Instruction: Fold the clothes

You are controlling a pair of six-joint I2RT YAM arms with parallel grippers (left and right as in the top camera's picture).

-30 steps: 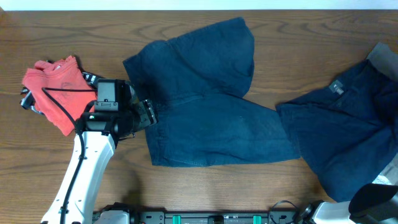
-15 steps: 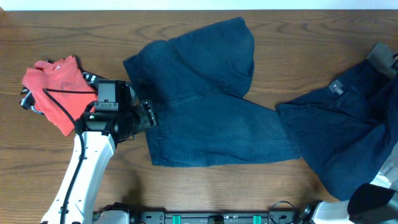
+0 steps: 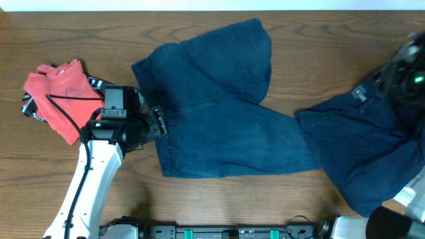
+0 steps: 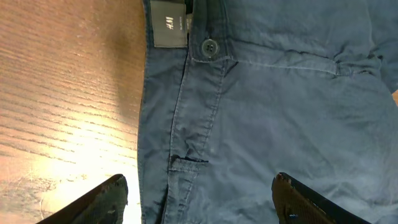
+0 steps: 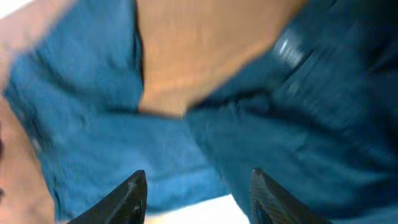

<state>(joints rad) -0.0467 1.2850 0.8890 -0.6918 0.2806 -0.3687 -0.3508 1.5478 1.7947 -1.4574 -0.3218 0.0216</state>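
Left gripper [image 4: 202,200] wide open, empty, low over navy shorts [image 4: 267,112] waistband, frame centre-left. Right gripper [image 5: 200,198] blurred, fingers apart, empty, above second navy garment [image 3: 368,153], right edge.

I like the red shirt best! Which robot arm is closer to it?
Left. The left arm sits right beside the red shirt, its fingers over the navy shorts. The right arm is far across the table, above the other dark shorts.

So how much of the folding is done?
Partly done. The red tee looks folded, but the middle shorts lie spread out, the left gripper open above their waistband, gripping nothing. Left to do: those shorts and the rumpled dark garment on the right.
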